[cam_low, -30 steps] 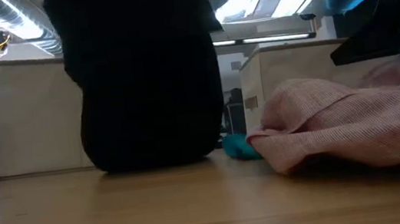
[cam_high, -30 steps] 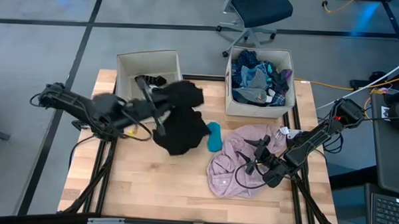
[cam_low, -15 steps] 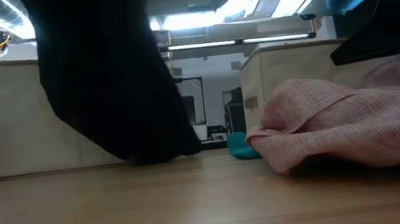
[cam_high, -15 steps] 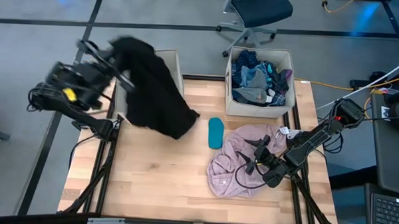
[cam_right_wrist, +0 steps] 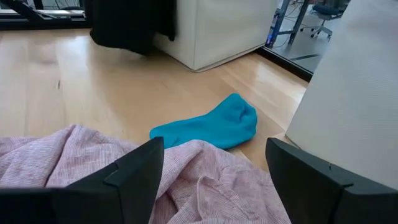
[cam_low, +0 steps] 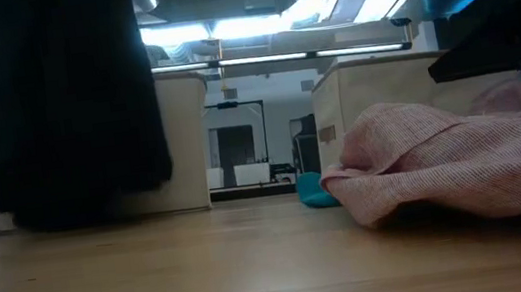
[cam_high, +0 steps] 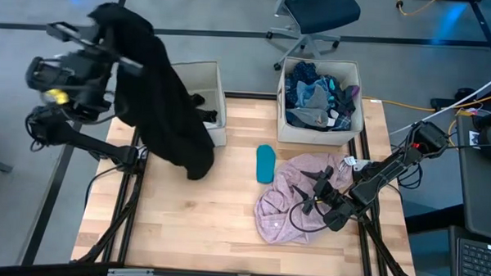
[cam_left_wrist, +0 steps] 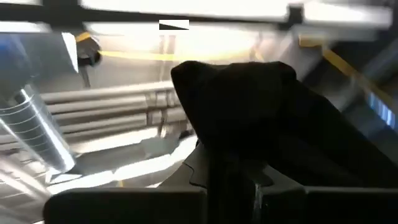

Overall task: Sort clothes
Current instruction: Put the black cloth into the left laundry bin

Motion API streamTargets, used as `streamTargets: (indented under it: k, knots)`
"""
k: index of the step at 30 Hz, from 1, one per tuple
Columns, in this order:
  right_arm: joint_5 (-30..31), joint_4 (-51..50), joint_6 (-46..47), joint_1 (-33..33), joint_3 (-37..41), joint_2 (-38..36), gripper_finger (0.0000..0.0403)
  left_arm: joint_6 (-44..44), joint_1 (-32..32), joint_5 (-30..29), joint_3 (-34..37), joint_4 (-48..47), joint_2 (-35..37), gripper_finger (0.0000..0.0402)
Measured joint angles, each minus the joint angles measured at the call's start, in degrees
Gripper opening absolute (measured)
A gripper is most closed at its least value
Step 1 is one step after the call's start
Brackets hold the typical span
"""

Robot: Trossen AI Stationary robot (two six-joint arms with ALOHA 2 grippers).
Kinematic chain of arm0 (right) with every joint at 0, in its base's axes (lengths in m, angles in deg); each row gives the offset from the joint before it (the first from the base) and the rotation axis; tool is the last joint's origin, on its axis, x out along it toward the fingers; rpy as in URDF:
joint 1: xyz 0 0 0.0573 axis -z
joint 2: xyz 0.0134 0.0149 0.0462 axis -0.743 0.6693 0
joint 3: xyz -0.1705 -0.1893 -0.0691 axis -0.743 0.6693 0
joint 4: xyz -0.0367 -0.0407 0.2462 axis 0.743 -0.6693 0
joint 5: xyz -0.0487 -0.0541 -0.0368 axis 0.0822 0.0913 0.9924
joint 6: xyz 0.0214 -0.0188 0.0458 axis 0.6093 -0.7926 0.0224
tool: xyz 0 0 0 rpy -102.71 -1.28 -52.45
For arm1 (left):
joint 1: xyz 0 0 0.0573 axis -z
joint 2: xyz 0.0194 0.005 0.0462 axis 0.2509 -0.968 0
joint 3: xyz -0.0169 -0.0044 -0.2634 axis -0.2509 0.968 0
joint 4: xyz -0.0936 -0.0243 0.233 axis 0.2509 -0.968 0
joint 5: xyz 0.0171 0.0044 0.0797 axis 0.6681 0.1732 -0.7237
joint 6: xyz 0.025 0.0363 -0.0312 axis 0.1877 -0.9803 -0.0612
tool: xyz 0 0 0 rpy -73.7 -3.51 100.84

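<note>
The left gripper (cam_high: 110,36) is raised high at the bench's (cam_high: 201,235) far left corner, its fingers clamped on the top of a black garment (cam_high: 160,110). The cloth hangs long and limp below the fingers, its lower end draped in front of the left box (cam_high: 200,79), which holds a few dark pieces. It looks light, soft and floppy, likely to swing and fold on itself, so a pinch at a bunched edge suits it. The right gripper (cam_high: 315,195) hovers low above a pink shirt (cam_high: 288,201), fingers partly open over the crumpled fabric. This shirt looks thin and loose too; a raised fold between the fingers would be the place to grip. A teal sock (cam_high: 264,163) lies flat just beyond the shirt, ahead of the right fingers. Past them stands the right box (cam_high: 358,80), filled with blue clothes (cam_high: 316,95).
</note>
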Motion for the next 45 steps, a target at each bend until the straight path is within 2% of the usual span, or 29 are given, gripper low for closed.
streamTargets:
  k: [5, 10, 14, 16, 19, 24, 28, 31, 35, 39, 42, 45]
  knots:
    - [-0.1, 0.0, 0.2, 0.0, 0.0, 0.0, 0.0280, 7.3, -11.1, -5.4, 0.1, -15.3, -1.7, 0.0017]
    - [-0.5, 0.0, 0.2, 0.0, 0.0, 0.0, 0.0280, 28.8, -22.5, -7.9, 0.2, -43.6, -3.6, 0.0022]
    - [-1.8, 0.1, 0.3, 0.0, 0.0, 0.0, 0.0280, 50.3, -28.1, -8.9, 0.2, -66.8, -4.2, 0.0018]
    - [-2.0, 0.1, 0.3, 0.0, 0.0, 0.0, 0.0280, 58.3, -30.2, -7.8, 0.3, -76.3, -4.7, 0.0018]
    - [-2.1, 0.1, 0.3, 0.0, 0.0, 0.0, 0.0280, 67.5, -31.7, -3.9, 2.7, -85.1, -5.2, 0.0024]
    - [-1.1, 0.1, 0.3, 0.0, 0.0, 0.0, 0.0280, 74.9, -32.8, 5.9, 10.7, -86.5, -5.3, 0.0040]
    - [-0.6, 0.1, 0.3, 0.0, 0.0, 0.0, 0.0280, 77.9, -33.1, 6.9, 15.2, -84.6, -6.5, 0.0056]
    - [-0.6, 0.1, 0.3, 0.0, 0.0, 0.0, 0.0280, 79.6, -34.1, 6.9, 16.0, -84.3, -7.9, 0.0081]
    - [-0.6, 0.2, 0.3, 0.0, 0.0, 0.0, 0.0280, 81.7, -35.8, 8.0, 14.8, -86.1, -9.9, 0.0128]
    - [-0.6, 0.2, 0.2, 0.0, 0.0, 0.0, 0.0280, 81.4, -36.6, 9.7, 9.6, -89.6, -10.3, 0.0169]
    - [-0.6, 0.2, 0.2, 0.0, 0.0, 0.0, 0.0280, 82.3, -34.8, 14.4, 4.3, -91.0, -9.0, 0.0185]
    - [-0.6, 0.1, 0.2, 0.0, 0.0, 0.0, 0.0280, 84.3, -29.8, 20.7, 1.5, -90.7, -6.4, 0.0190]
